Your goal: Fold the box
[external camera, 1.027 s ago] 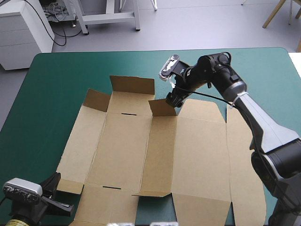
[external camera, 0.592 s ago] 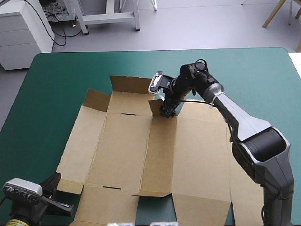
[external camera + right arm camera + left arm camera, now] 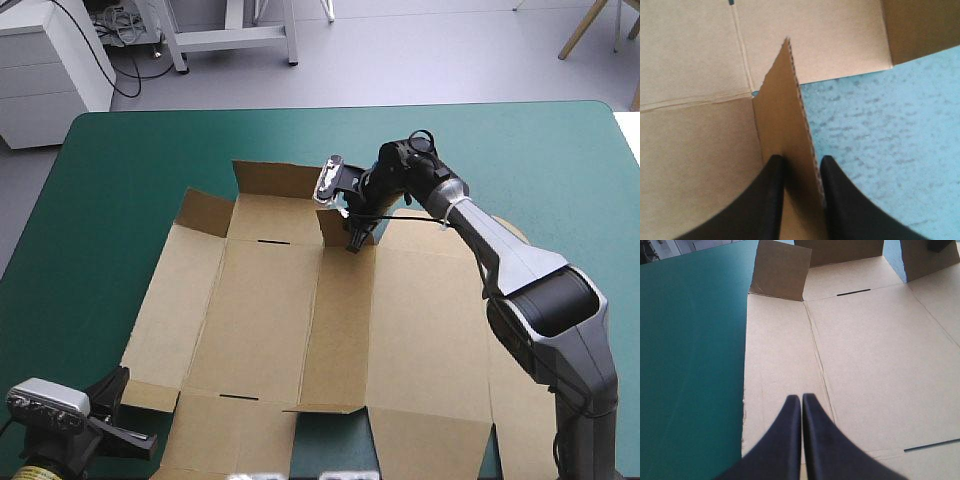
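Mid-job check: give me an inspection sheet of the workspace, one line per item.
Surface: teal-green cover, bare around the board.
Job's things: box lies mostly flat, several far-edge flaps raised.
Clutter: nothing seen.
Grippers: right claw closing on the box, around an upright far flap; left claw shut, at the box's near left corner, gripping nothing.
Cables: a tangle on the floor at far left, a black one along the right arm.
Surroundings: white drawer cabinet, metal frame and wooden legs on the floor beyond the table.

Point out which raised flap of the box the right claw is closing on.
The small flap right of the wide far flap; right claw is closing on it, the others stand free.
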